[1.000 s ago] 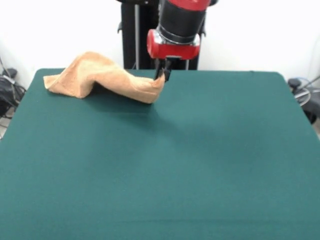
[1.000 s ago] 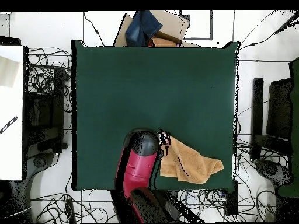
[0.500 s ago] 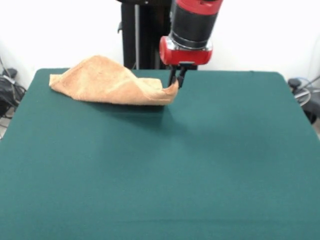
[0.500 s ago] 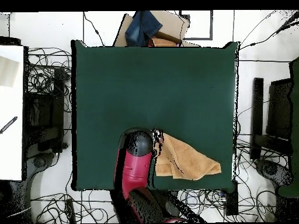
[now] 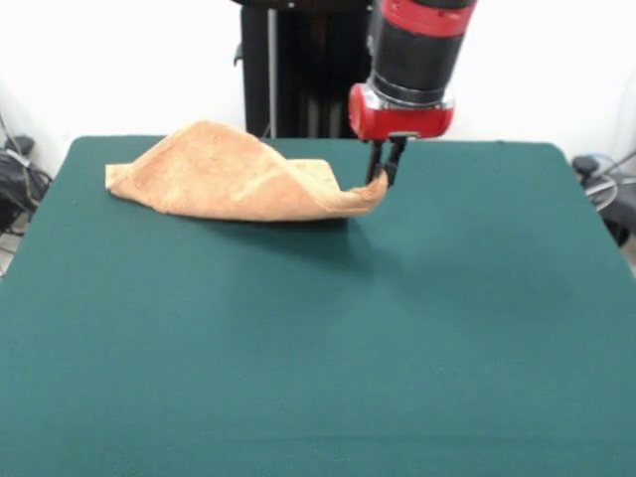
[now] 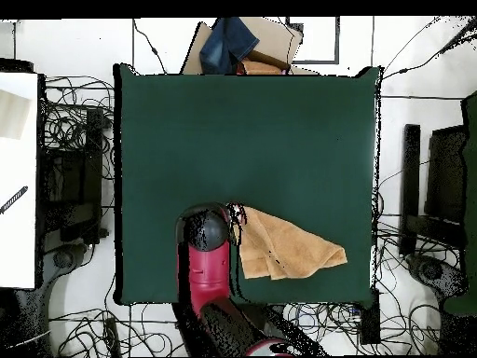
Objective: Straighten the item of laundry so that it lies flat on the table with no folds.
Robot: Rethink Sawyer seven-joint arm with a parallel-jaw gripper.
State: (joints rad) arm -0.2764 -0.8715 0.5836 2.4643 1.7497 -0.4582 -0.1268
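Green table [image 5: 417, 338] with a rumpled orange towel [image 5: 229, 179]

The towel [image 5: 238, 179] is a plain peach-orange, a touch paler along the fold lines, with no stripe or band that can be made out in either view. The worktop [image 5: 397, 328] is a plain, even dark green with no pattern. The arm [image 5: 412, 60] is red and black: a black barrel with a red band above it and a bright red collar below; from overhead it reads as dark crimson with a grey-black rounded end. The tool [image 5: 384, 171] is black. Off the worktop's far edge in the overhead view lies a dark blue cloth [image 6: 231, 42] on a tan cardboard box [image 6: 270, 42].
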